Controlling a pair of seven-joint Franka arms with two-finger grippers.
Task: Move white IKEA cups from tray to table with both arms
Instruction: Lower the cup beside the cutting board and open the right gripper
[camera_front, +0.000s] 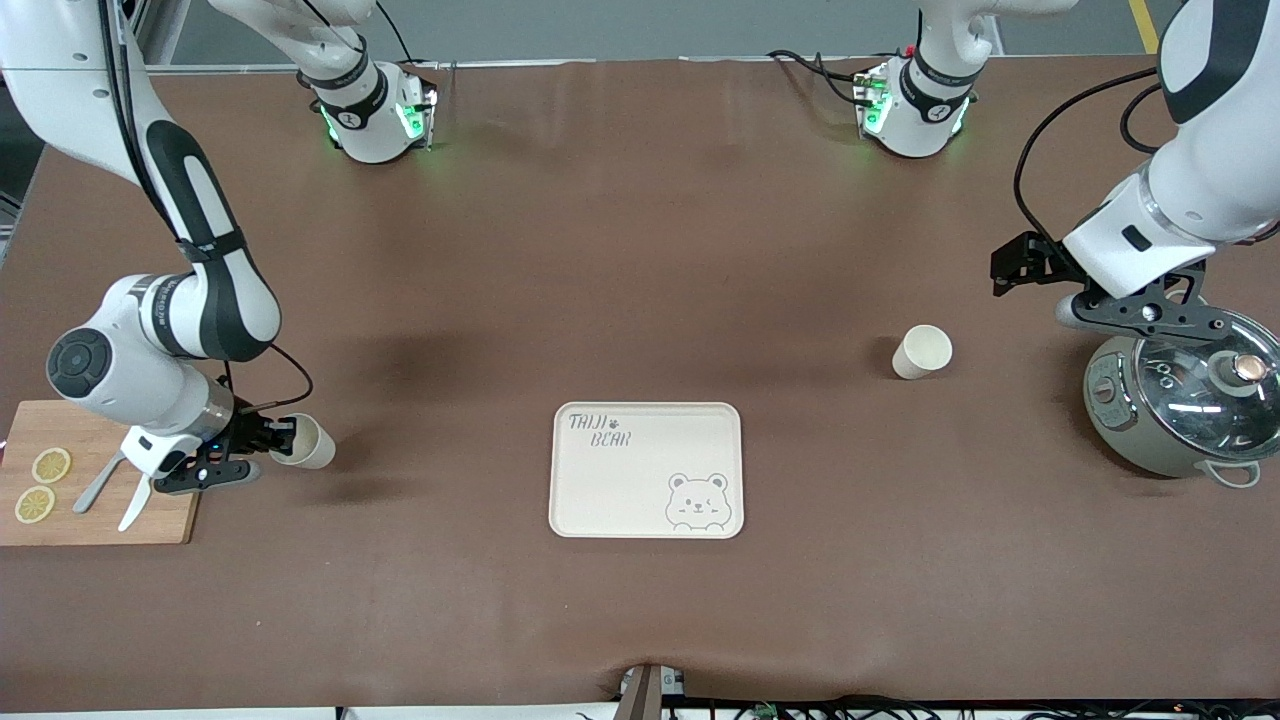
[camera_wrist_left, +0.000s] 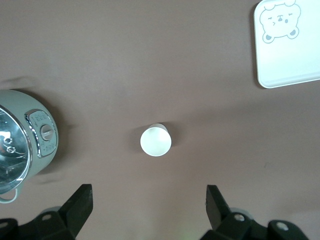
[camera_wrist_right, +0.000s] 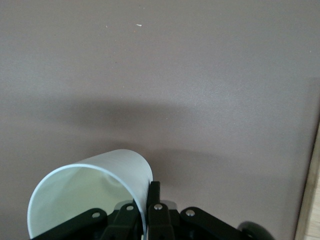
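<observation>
— So, where do I stand?
— Tray (camera_front: 646, 470) emptied. Your right gripper (camera_front: 262, 437) pinches one cup (camera_front: 306, 441) by the rim, over the table (camera_front: 640, 250) beside the cutting board (camera_front: 95, 520).
— Left?
— Left gripper (camera_wrist_left: 149, 207) spread wide, empty, above the other cup (camera_front: 922, 352), already set down.

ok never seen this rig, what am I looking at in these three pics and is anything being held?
Two white robot arms share a brown table. The wide picture is from a high camera facing them; the other two come from cameras on each wrist. The right end effector is shut on the rim of one white cup, beside a wooden cutting board carrying lemon slices. The left end effector is open and holds nothing, up over the table next to a rice cooker. The other cup stands on the table. The bear tray has no cups on it.
</observation>
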